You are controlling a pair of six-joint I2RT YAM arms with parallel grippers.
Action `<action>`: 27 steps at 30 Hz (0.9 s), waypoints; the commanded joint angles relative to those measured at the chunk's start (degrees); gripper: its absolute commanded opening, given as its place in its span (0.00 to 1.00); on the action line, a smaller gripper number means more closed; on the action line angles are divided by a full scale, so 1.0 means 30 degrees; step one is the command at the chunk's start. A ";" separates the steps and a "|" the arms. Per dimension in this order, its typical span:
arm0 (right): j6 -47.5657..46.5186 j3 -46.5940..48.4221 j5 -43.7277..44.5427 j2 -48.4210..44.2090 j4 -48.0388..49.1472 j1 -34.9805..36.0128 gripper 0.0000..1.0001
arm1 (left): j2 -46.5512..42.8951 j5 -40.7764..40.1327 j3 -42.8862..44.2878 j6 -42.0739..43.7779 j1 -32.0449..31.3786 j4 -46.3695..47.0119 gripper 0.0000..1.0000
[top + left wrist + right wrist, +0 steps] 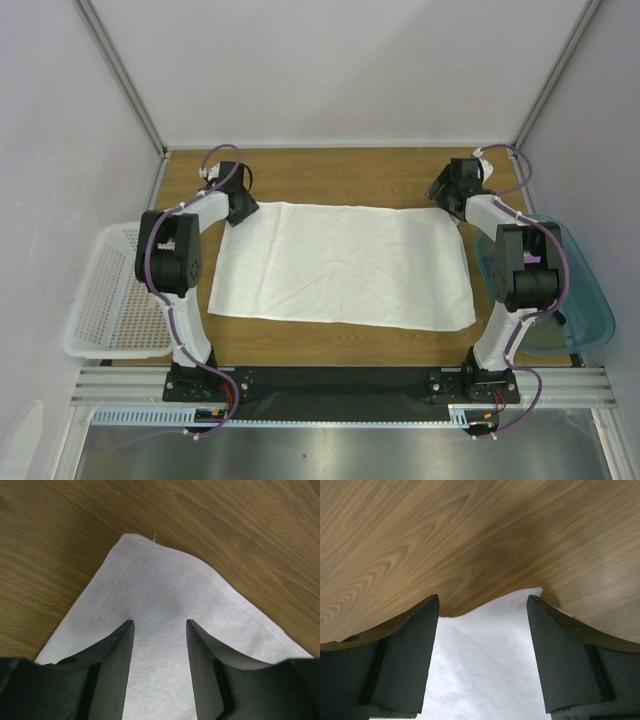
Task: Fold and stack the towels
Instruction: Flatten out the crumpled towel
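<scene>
The left pincer (pixel 160 626), jaws spread, straddles the white towel (pixel 345 265) at its far-left corner. The right pincer (pixel 483 602), spread wider, stands over the far-right corner. The towel lies flat across the middle of the desk (pixel 340 168). The step in hand looks like gripping both far corners for the first fold. Next, both pincers must pinch the cloth, lift it, and carry it to the desk's near edge.
</scene>
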 commanded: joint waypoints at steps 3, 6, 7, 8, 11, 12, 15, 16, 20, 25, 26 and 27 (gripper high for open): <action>-0.0883 0.0846 0.1345 -0.0141 -0.0133 -0.0210 0.75 | 0.0898 -0.0814 0.1169 -0.1049 0.0410 -0.0931 0.51; -0.0942 0.0875 0.1086 0.0415 -0.0251 -0.0327 0.72 | 0.1105 -0.0904 0.1580 -0.1254 0.0497 -0.1372 0.51; -0.0942 0.1107 0.0910 0.0592 -0.0396 -0.0356 0.71 | 0.1105 -0.0816 0.1639 -0.1313 0.0584 -0.1403 0.51; -0.0971 0.1197 0.0763 0.0738 -0.0688 -0.0356 0.67 | 0.1076 -0.0757 0.1698 -0.1458 0.0614 -0.1461 0.51; -0.0941 0.1344 0.0556 0.1033 -0.1186 -0.0356 0.58 | 0.0989 -0.0756 0.1611 -0.1519 0.0673 -0.1549 0.51; -0.0913 0.1344 0.0730 0.1033 -0.1392 -0.0327 0.58 | 0.0988 -0.0785 0.1524 -0.1548 0.0673 -0.1549 0.51; -0.1087 0.1023 0.1402 0.0770 -0.1979 -0.0357 0.59 | 0.0871 -0.0756 0.1319 -0.1518 0.0673 -0.1432 0.51; -0.1175 0.0993 0.1580 0.0740 -0.2096 -0.0414 0.59 | 0.0842 -0.0727 0.1260 -0.1490 0.0673 -0.1374 0.51; -0.1673 0.1168 0.1904 0.1032 -0.2623 -0.0473 0.42 | 0.0812 -0.0581 0.1142 -0.1518 0.0673 -0.1111 0.51; -0.1907 0.1752 0.1757 0.1355 -0.3033 -0.0474 0.00 | 0.0871 -0.0668 0.1142 -0.1518 0.0702 -0.1169 0.51; -0.2024 0.1899 0.1815 0.1326 -0.3267 -0.0445 0.00 | 0.0842 -0.0698 0.1113 -0.1519 0.0673 -0.1140 0.51; -0.2229 0.2017 0.2222 0.1239 -0.3443 -0.0473 0.00 | 0.0842 -0.0756 0.1113 -0.1548 0.0702 -0.1139 0.50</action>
